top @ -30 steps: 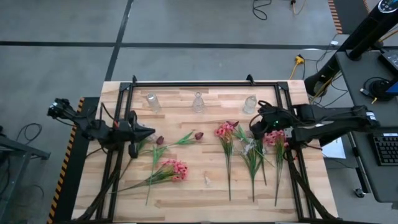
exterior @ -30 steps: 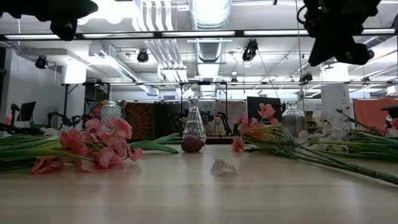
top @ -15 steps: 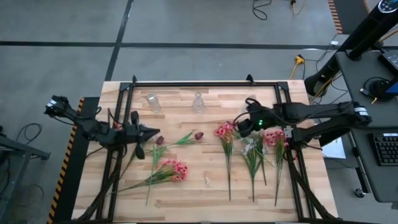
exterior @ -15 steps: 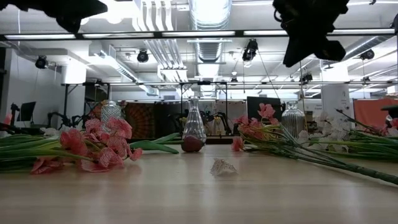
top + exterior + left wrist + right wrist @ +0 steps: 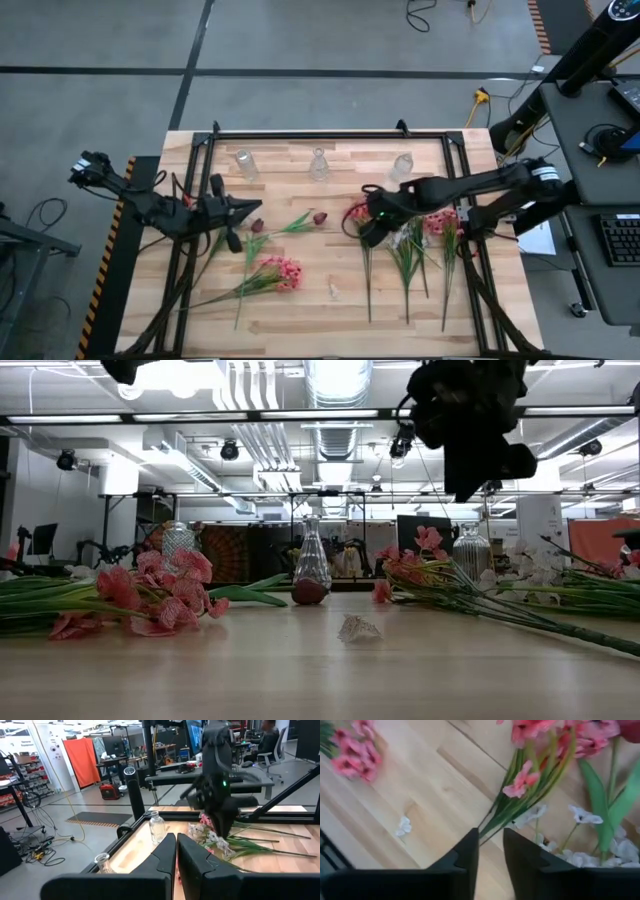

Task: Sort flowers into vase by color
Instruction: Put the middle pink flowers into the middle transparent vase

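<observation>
On the light wooden tabletop [image 5: 300,320], seen from above, three clear glass vases [image 5: 318,164] stand in a row at the far edge. The right tool [image 5: 366,228] hovers over a pink clustered bloom on a green stem [image 5: 362,212]; the left tool [image 5: 256,207] waits near a dark red tulip bud [image 5: 257,226].

At table height, another pink bunch [image 5: 165,595] lies left, a fallen white petal [image 5: 359,628] mid-table.

From the left wrist, its tool [image 5: 176,851] is closed, empty.

From the right wrist, its tool [image 5: 490,849] stands slightly parted above the green stems [image 5: 512,812], gripping nothing.
</observation>
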{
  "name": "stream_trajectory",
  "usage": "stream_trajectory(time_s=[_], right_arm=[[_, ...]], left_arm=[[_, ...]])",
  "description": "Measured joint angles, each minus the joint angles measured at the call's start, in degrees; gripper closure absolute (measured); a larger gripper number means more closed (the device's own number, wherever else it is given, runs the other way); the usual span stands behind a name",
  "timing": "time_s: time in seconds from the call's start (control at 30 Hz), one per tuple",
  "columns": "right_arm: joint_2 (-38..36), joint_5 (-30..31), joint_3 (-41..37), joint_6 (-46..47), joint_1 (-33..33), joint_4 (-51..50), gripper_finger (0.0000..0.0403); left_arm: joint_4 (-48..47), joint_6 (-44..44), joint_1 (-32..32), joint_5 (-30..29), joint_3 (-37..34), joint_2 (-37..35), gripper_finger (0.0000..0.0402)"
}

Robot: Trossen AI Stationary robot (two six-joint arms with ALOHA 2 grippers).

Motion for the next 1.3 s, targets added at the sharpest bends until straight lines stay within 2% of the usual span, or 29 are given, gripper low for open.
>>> stream_trajectory(time_s=[0.3, 0.5, 0.73, 1.03, 1.3], right_arm=[[10.46, 4.82, 3.14, 0.14, 2.35, -1.83, 0.0161], [15.32, 5.7, 3.77, 1.0, 2.35, -1.91, 0.0113], [19.2, 8.89, 3.78, 1.88, 2.35, 0.99, 0.0108], [22.21, 9.65, 3.8, 1.53, 2.35, 4.98, 0.0124], [22.73, 9.66, 3.8, -2.69, 2.33, 9.84, 0.0147]], left_arm=[[-0.41, 0.84, 0.0, -0.02, 3.31, 5.53, 0.0402], [-0.4, 0.87, 0.0, -0.03, 4.94, 7.26, 0.0402], [-0.94, 0.89, 0.0, -0.11, 4.89, 7.41, 0.0402], [-1.2, 0.87, 0.0, -0.15, 5.11, 7.33, 0.0402], [-1.22, 0.88, 0.0, -0.15, 5.0, 7.29, 0.0402]])
